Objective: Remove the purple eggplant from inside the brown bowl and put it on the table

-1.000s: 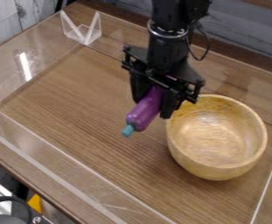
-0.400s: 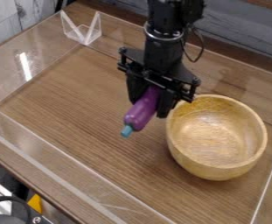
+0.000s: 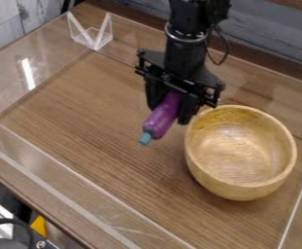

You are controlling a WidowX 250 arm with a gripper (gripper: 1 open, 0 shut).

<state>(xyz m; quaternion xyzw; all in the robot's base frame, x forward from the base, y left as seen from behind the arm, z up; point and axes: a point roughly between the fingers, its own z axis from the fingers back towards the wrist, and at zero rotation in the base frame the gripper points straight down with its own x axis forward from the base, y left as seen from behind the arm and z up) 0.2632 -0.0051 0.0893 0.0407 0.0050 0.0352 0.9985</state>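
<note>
My gripper (image 3: 172,108) points straight down and is shut on the purple eggplant (image 3: 160,119), which hangs tilted with its teal stem cap lowest, close above the table (image 3: 76,117). The eggplant is outside the brown bowl (image 3: 240,151), just left of its rim. The bowl stands upright at the right with nothing in its hollow. The black fingers (image 3: 154,95) hide the eggplant's upper end.
Low clear acrylic walls (image 3: 37,165) border the tabletop on the left and front. A clear triangular stand (image 3: 91,31) sits at the back left. The arm's black column (image 3: 192,29) rises from the gripper.
The gripper with the eggplant has shifted slightly up the picture, away from the camera, still shut on it. The bowl has not moved.
</note>
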